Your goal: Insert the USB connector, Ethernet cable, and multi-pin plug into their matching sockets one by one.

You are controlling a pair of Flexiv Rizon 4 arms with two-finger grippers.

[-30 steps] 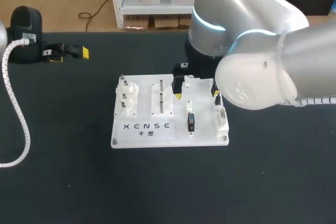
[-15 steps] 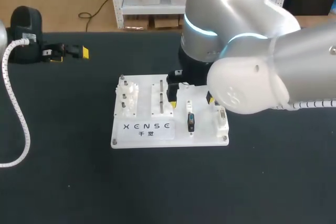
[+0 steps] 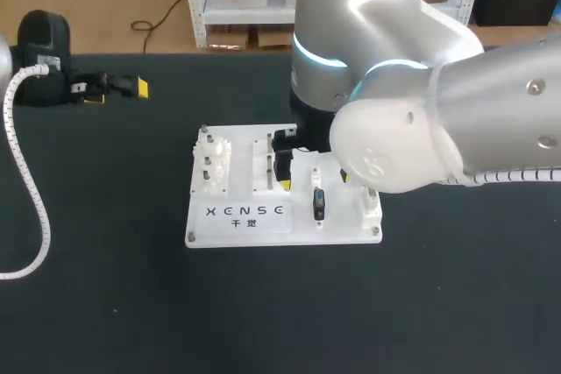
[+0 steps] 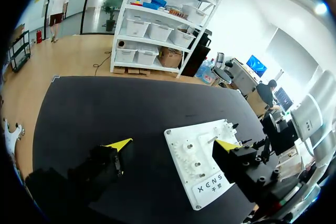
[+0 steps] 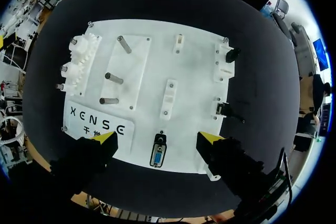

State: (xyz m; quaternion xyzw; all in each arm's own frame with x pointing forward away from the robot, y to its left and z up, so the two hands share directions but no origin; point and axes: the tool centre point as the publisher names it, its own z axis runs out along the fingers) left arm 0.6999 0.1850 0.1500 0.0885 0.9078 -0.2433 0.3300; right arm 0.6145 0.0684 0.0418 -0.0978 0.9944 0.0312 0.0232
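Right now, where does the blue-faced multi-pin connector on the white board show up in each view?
Head view: the multi-pin connector stands near the white board's front edge, right of the lettering.
Left wrist view: not in sight.
Right wrist view: it sits at the board's edge beside the lettering.
Shared landmark: the white gears.

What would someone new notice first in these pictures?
The big silver right arm looms over the white connector board mid-table. Its open right gripper hangs above a blue-faced multi-pin connector on it. The left gripper sits open at the table's far left.
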